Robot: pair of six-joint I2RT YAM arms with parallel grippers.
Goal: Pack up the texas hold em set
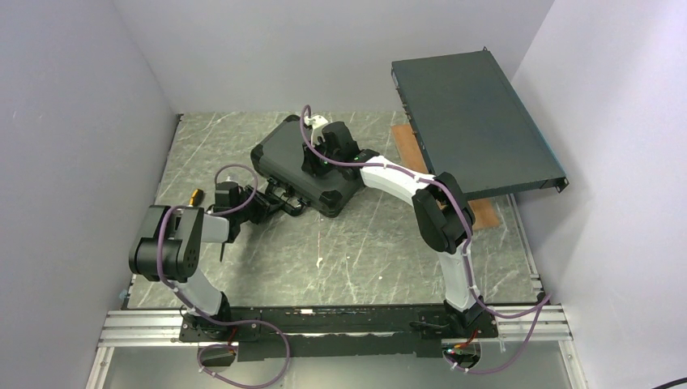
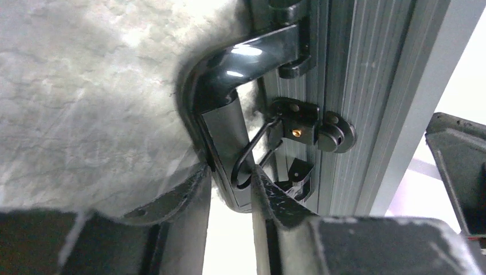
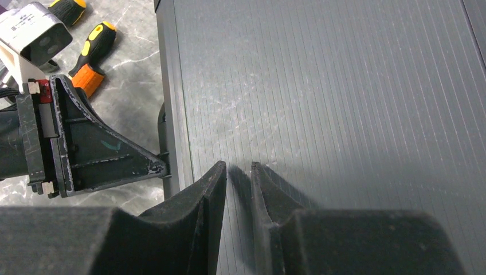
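Two grippers are at the case (image 1: 279, 158): my left gripper (image 2: 231, 184) is part open by the handle (image 2: 218, 86), and my right gripper (image 3: 239, 170) is resting nearly closed, with the lid (image 3: 344, 86) under its fingertips.

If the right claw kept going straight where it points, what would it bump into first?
The ribbed lid of the black case; the right gripper looks already on or just above it.
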